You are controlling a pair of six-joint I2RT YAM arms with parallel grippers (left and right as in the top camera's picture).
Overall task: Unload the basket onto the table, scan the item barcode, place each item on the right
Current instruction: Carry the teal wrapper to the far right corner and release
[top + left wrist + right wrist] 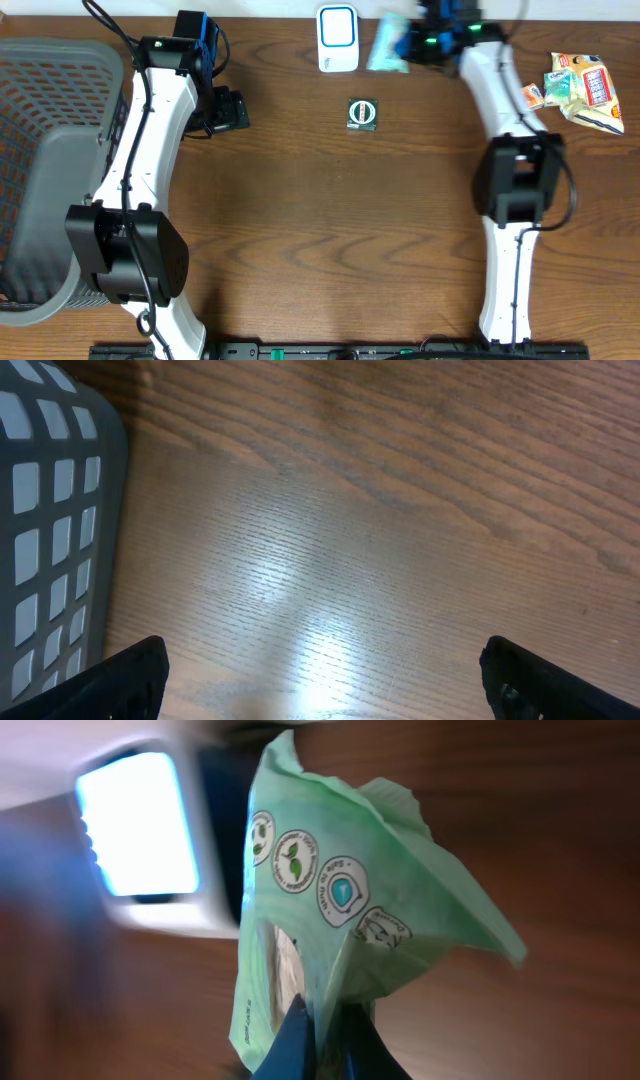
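The right hand (pixel 418 44) is seen shut on a green packet (pixel 388 45), pinched at one crumpled edge, at the far side of the worktop (pixel 330 220). The packet is held just beside the white scanner (pixel 338 38), on its right; contact cannot be told. In the right wrist view the packet (pixel 340 910) is seen sticking out from the closed fingertips, long axis running away from the hand (pixel 318 1038), with the scanner (pixel 140 830), its window lit, off to the left. Round printed logos are shown on this face and no barcode is made out. The coming move is judged to lead away from the scanner: the packet likely has to be swung right to the snack pile and let go. The left hand (pixel 232 110) is spread fully wide with nothing held, over bare wood near the grey basket (pixel 40 150), well apart from the scanner, so the right arm is the nearer. A small dark packet (pixel 362 113) and a pile of snack packets (pixel 585 88) are seen lying on the worktop.
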